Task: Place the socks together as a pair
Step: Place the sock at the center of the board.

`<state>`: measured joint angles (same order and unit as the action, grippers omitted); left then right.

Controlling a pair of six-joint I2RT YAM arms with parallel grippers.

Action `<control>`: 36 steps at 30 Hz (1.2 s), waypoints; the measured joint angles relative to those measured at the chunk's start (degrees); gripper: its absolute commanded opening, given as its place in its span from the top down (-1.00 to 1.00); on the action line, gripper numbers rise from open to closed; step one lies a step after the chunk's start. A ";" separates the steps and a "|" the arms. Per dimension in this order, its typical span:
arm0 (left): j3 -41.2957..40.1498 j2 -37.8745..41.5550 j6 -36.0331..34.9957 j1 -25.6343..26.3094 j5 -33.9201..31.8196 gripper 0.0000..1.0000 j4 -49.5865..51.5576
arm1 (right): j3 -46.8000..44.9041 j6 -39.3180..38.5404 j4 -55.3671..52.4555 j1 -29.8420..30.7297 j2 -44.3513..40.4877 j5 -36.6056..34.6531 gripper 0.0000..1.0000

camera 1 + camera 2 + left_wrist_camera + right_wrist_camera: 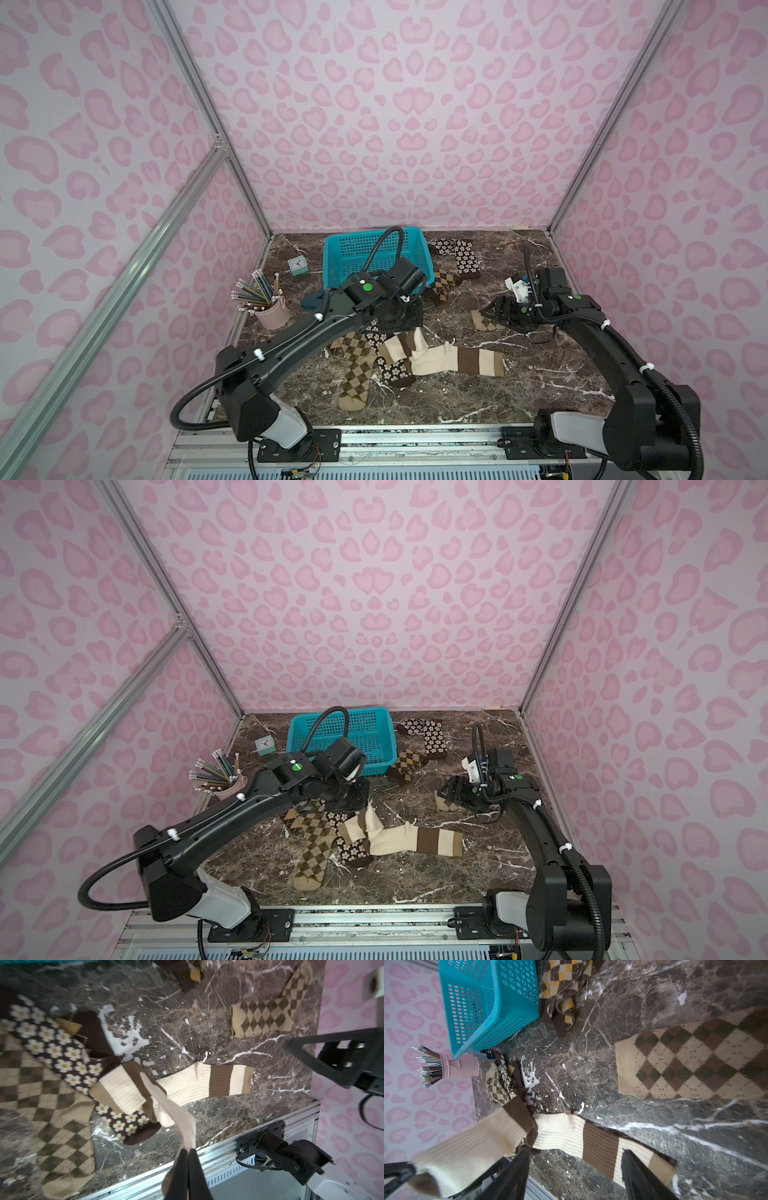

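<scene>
Pinching striped sock (182, 1126) — left pincer (188, 1152) clamped | right pincer (575, 1152) agape, empty — tan argyle sock (485, 323) just beside

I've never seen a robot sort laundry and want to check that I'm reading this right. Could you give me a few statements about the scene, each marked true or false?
1. The left gripper is shut on a cream striped sock. True.
2. The right gripper clamps the tan argyle sock beside it. False: its jaws stand open and hold nothing; that sock lies on the table.
3. Socks fill the blue basket. False: no sock shows inside it.
4. A second striped sock lies on the marble table. True.
5. The pink cup holds flowers. False: it holds pens.
</scene>
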<state>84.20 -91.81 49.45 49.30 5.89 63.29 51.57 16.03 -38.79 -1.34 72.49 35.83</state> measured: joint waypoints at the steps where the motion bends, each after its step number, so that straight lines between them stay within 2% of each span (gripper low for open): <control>1: 0.63 -3.15 -0.20 0.55 0.90 0.94 -1.64 | -0.07 0.00 -0.22 0.00 -0.13 -0.07 -0.47; 4: 4.48 -11.69 -1.03 1.18 3.82 0.94 -6.86 | -0.55 0.02 -0.70 0.00 -1.42 -0.66 -0.47; 10: 18.91 -27.36 -2.19 1.38 8.39 0.94 -12.94 | -2.60 0.85 -1.05 -0.15 -5.05 -2.49 -0.47; 18: 36.89 -44.00 -1.31 -0.96 12.94 0.90 -14.49 | -5.38 4.09 -0.70 -0.22 -7.67 -3.63 -0.47; 20: 40.81 -46.77 -0.74 -2.19 13.64 0.73 -15.10 | -5.90 4.20 -0.28 -0.22 -8.22 -3.74 -0.47; 22: 43.71 -49.00 0.26 -3.52 14.10 0.17 -16.00 | -6.56 5.07 -0.26 -0.22 -8.66 -3.91 -0.47; 23: 44.28 -49.55 0.70 -3.96 14.43 -0.06 -16.52 | -6.84 5.14 -0.24 -0.22 -8.81 -3.96 -0.47; 25: 44.65 -49.88 1.55 -4.68 15.23 -0.38 -17.38 | -7.54 5.64 -0.07 -0.22 -9.16 -4.02 -0.47; 26: 44.70 -49.86 1.57 -4.87 15.41 -0.65 -17.51 | -7.85 6.10 0.09 -0.22 -9.31 -4.00 -0.47; 27: 44.68 -49.53 1.55 -5.03 15.54 -0.76 -17.62 | -8.20 6.12 0.28 -0.20 -9.44 -3.98 -0.47; 29: 43.41 -47.89 0.98 -5.18 15.69 -0.82 -17.64 | -9.03 6.91 0.94 0.15 -9.49 -3.98 -0.44; 32: 38.01 -42.32 -0.83 -5.20 15.39 -0.80 -17.70 | -9.73 7.48 1.86 1.40 -8.46 -3.96 -0.38; 36: 24.35 -29.81 -4.57 -5.16 11.96 -0.68 -17.81 | -9.51 9.62 5.29 6.82 -4.59 -3.78 -0.24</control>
<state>108.55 -121.62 44.88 44.14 17.85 45.47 42.06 25.65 -33.50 5.48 67.90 32.05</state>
